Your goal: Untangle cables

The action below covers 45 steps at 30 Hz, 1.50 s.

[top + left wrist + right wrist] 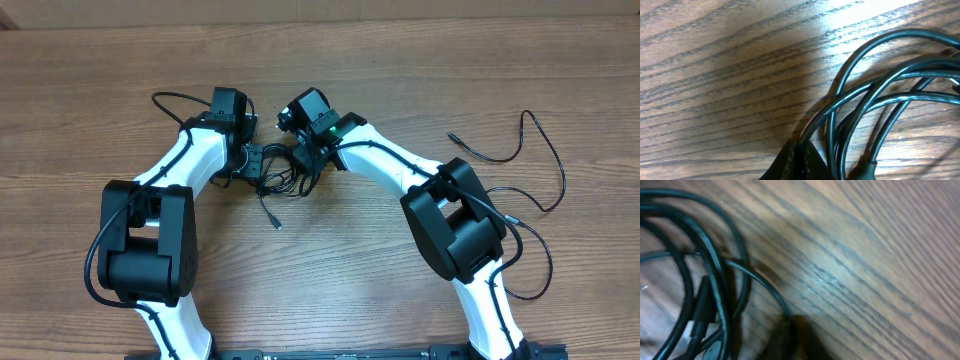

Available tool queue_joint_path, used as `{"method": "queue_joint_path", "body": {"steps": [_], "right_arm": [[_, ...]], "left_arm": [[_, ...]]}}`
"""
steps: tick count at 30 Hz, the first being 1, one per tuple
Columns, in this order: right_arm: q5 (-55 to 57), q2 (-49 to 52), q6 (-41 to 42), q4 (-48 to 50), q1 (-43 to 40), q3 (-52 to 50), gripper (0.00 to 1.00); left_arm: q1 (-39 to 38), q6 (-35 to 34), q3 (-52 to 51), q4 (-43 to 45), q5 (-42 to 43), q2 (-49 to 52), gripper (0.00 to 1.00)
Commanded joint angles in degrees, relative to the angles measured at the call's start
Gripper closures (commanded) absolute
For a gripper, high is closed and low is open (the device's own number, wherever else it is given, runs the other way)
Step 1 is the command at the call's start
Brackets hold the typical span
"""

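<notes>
Several thin black cables (pixel 285 178) lie knotted in a small tangle of loops on the wooden desk (pixel 350 270). From the tangle one loose end trails toward the robot's base and stops at a small plug (pixel 277 224). Just left of the tangle sits the left gripper (pixel 250 160), low on the desk. In the left wrist view its dark fingers (pixel 797 160) are pressed together, pinching one strand, while the other curved loops (pixel 875 100) pass to the right of the tip. Just right of the tangle is the right gripper (pixel 303 158), also low over the wood. Its fingers (pixel 797 340) are pressed together too, and one strand of the loops (pixel 705 280) curves right up to the tip. That view is blurred, so a strand may be caught there, but this cannot be told for certain. Well to the right of the tangle, beyond the right arm, a lone cord (pixel 500 155) lies apart in a loose wavy line.
</notes>
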Motion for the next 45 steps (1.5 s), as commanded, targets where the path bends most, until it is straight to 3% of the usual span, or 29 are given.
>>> {"method": "queue_joint_path", "body": {"steps": [1, 5, 16, 26, 38, 45], "right_arm": [[5.2, 2.75, -2.71, 0.11, -1.14, 0.04, 0.96], [10.16, 2.75, -2.71, -1.7, -3.28, 0.04, 0.96], [12.46, 2.75, 1.33, -8.37, -14.38, -2.32, 0.96], [8.72, 2.75, 5.38, -8.7, -25.88, -2.97, 0.96], [10.71, 2.75, 9.25, -7.85, -31.74, -2.97, 0.96], [10.69, 2.75, 9.25, -7.19, -32.26, -2.97, 0.96]], "left_arm": [[-0.26, -3.76, -4.52, -3.13, -5.27, 6.95, 0.92], [-0.24, -7.54, -4.9, -3.78, -12.55, 6.95, 0.92], [3.69, -10.86, -8.7, -1.55, -15.15, 6.95, 0.88], [15.39, -14.29, -10.51, -0.98, -13.53, 6.95, 0.9], [26.88, -20.85, -12.24, -0.74, -15.8, 6.95, 0.89], [34.25, -21.35, -12.85, -0.33, -11.85, 6.95, 0.89]]}}
